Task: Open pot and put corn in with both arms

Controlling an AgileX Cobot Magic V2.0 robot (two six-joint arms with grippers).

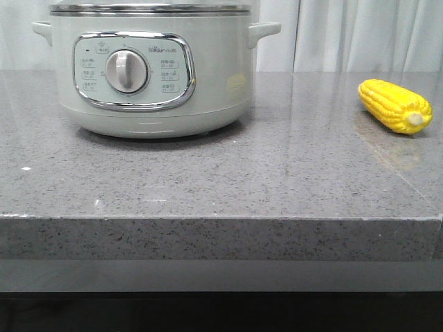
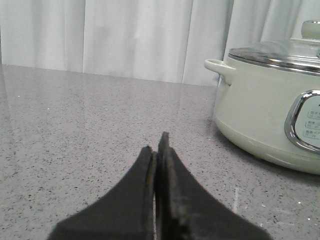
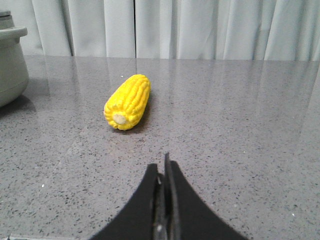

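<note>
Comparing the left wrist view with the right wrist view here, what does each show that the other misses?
Only the left wrist view shows the pot's lid with its knob, the control panel's edge, and the shut left gripper. Only the right wrist view shows the corn and the shut right gripper. Both show the pot, the grey counter and the white curtain.

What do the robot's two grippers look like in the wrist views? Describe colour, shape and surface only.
Only the fingers show. The left gripper has matte black fingers, broad at the base and tapering to thin tips, with slightly rough inner edges. The right gripper looks the same. No cables or markings are visible.
</note>
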